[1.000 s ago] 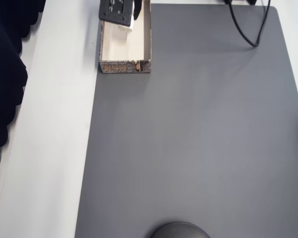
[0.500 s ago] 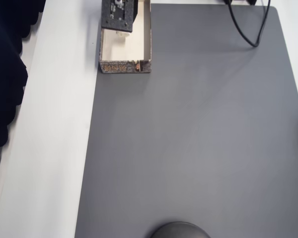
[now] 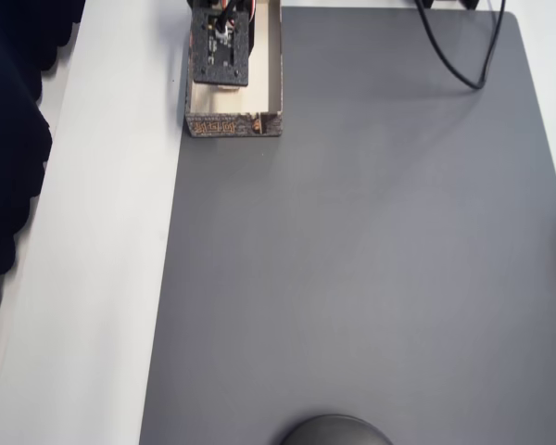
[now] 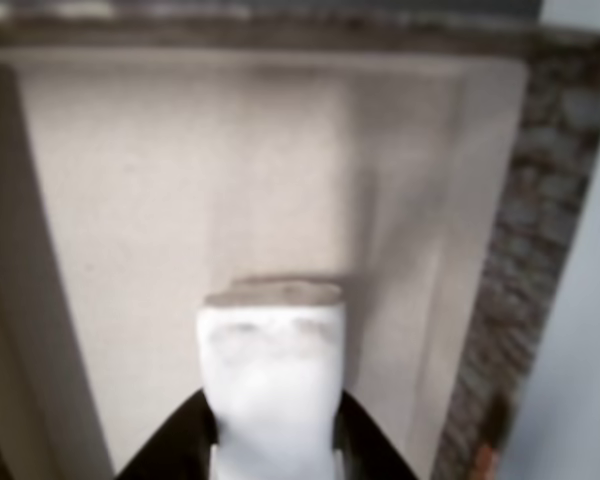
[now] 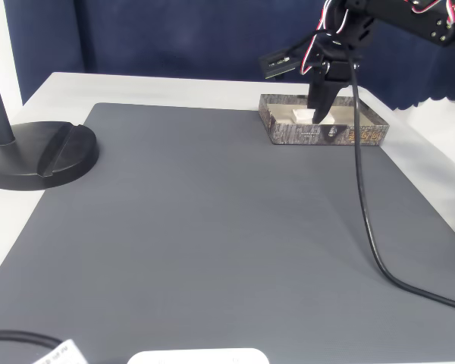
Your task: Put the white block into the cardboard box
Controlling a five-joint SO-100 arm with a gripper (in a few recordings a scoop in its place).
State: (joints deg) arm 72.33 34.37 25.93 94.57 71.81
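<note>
- Wrist view: the hand (image 4: 272,455) grips the white block (image 4: 270,385) between its two dark fingers, one on each side.
- Just beyond and below the block lies the cream floor of the cardboard box (image 4: 130,200), its patterned side to the right.
- Fixed view: the hand (image 5: 316,114) reaches down into the box (image 5: 318,134), block (image 5: 302,115) at its tip, on the grey mat (image 5: 212,227) covering the bench (image 5: 159,87).
</note>
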